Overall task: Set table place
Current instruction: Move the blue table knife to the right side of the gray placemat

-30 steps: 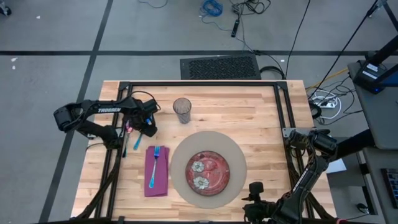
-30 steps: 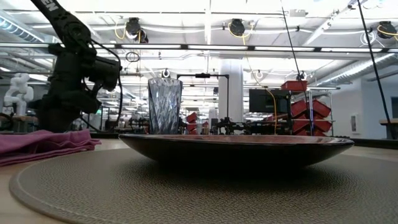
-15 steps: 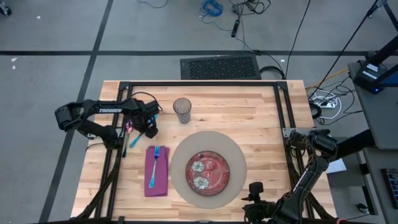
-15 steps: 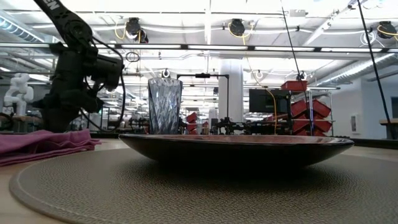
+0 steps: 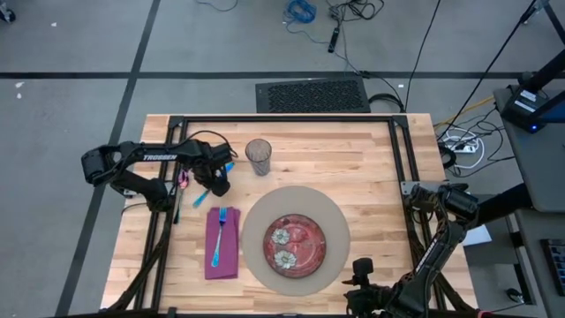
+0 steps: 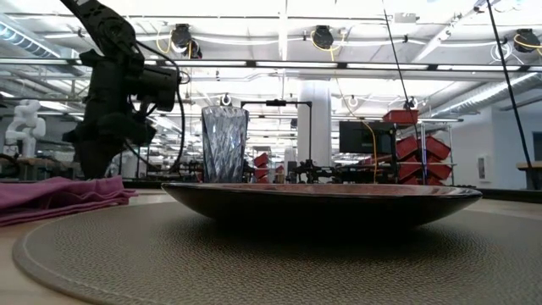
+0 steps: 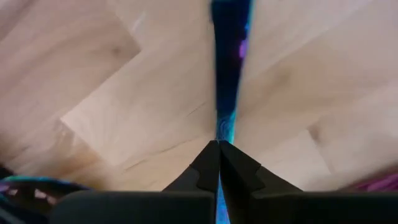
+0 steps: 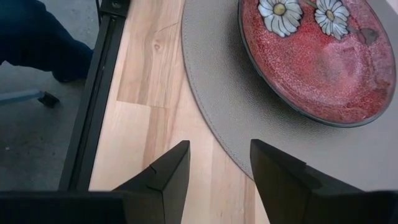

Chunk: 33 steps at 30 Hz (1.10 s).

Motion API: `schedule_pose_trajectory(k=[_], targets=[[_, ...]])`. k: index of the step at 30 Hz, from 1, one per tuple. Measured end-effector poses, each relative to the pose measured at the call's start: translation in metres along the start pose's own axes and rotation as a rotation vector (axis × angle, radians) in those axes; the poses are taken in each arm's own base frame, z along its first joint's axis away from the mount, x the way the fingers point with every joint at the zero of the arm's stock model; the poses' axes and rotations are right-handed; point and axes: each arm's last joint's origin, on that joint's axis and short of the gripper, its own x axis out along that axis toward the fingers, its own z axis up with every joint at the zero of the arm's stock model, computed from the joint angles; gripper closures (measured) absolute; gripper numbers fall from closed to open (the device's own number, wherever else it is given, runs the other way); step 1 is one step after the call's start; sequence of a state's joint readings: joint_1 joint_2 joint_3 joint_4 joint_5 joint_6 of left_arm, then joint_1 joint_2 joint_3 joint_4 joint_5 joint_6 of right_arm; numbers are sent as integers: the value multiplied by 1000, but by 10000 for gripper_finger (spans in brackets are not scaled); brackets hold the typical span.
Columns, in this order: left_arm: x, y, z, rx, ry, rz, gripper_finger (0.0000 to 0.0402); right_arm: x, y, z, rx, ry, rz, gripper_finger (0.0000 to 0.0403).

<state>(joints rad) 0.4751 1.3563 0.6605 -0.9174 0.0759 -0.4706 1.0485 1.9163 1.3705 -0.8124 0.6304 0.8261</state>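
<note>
Risk: my left pincer, pinched shut on a thin blue metal utensil above the light-wood counter, grips it near its middle, but it could twist loose.

The mat is lying on the table, toward its near edge, and the plate is sitting on the mat. The napkin is lying just left of the mat, with a fork resting on it. The glass is standing behind the mat. Left of the glass, the left gripper is holding a utensil, probably a knife, above the table. Another utensil is lying farther left.
</note>
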Motion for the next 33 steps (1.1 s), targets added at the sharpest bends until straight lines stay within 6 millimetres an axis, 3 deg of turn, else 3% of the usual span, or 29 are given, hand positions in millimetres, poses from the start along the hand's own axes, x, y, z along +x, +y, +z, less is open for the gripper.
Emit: schedule_pose_trajectory(k=[10, 23, 33], targets=[[0, -3, -2, 1, -9, 27, 395, 0, 0, 0, 1, 1, 1, 248], [1, -12, -1, 36, -89, 76, 237, 0, 0, 0, 2, 0, 2, 248], [22, -4, -8, 27, -92, 43, 236, 0, 1, 1, 8, -4, 8, 248]])
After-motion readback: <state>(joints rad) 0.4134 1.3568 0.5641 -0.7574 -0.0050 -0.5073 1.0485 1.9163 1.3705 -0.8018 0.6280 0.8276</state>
